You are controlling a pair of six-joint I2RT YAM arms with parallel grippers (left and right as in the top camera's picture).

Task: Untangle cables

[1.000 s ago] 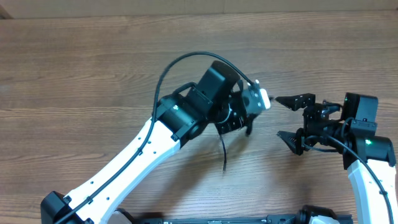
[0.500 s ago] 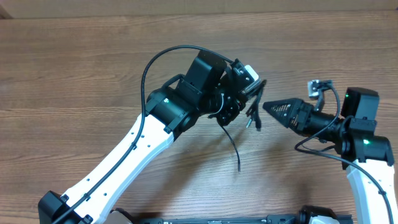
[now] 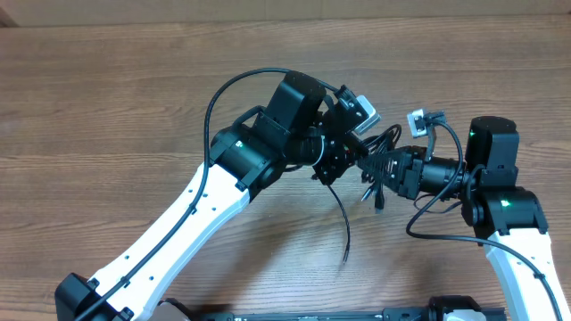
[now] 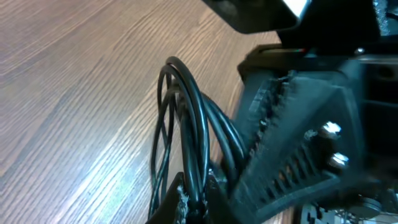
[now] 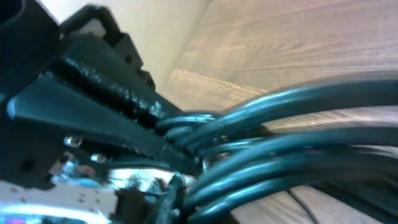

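The cables (image 3: 378,157) are a bunch of thin black wires hanging in the air between both grippers. One strand (image 3: 343,223) trails down to the table, and plug ends (image 3: 378,203) dangle below. My left gripper (image 3: 355,148) is shut on the bunch from the left. In the left wrist view the looped cables (image 4: 186,124) rise from its pinched fingertips (image 4: 178,204). My right gripper (image 3: 382,168) comes in from the right and is shut on the same bunch. In the right wrist view the cables (image 5: 280,140) run blurred and close across the frame, with the left gripper (image 5: 93,81) just behind.
The wooden table (image 3: 107,107) lies under both arms. A thick black arm cable (image 3: 234,85) arcs over the left arm. A white camera sits on the right wrist. The two grippers are almost touching.
My right gripper has moved left onto the bunch and shut on it; it was open before. The left gripper has kept its grip, and the trailing strand has swung slightly.
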